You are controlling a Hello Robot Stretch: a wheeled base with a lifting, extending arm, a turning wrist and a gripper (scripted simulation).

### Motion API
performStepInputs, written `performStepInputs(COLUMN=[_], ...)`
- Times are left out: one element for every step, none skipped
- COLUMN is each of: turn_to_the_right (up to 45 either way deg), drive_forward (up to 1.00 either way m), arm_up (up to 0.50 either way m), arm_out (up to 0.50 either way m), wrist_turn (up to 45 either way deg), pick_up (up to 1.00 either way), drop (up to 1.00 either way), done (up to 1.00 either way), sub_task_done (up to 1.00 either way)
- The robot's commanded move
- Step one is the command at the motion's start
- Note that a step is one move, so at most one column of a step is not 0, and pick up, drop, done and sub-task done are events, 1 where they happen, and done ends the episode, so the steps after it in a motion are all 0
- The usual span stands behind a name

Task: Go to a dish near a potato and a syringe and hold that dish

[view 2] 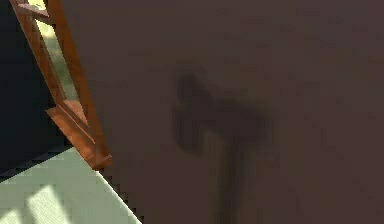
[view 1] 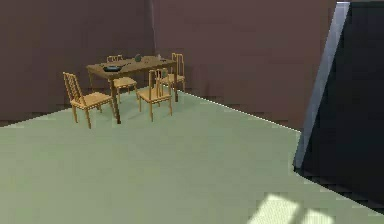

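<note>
So the dark dish-looking thing [view 1: 115,66] sits at the left end of the tabletop [view 1: 142,67], way off far-left, can't tell the tool's state.

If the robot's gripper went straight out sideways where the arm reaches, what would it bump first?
Probably the dark wall on that side; the wooden window frame stands left of that line. Depth is unclear.

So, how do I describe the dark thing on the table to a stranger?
By the room's far corner stands a wooden table with four chairs. Near its left end in the forward view lies a low dark dish, the widest, darkest thing on it.
</note>
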Motion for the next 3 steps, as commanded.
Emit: performStepInputs(turn_to_the_right=[-12.0, 0.0, -45.0], drive_forward=[0.00, 0.30, 0.00], arm_up=[0.00, 0.00, 0.00], arm_out=[0.00, 0.00, 0.00], wrist_turn=[0.0, 0.0, 0.0], pick_up=[0.00, 0.00, 0.00], drop=[0.00, 0.00, 0.00], done=[0.00, 0.00, 0.00], sub_task_done=[0.00, 0.00, 0.00])
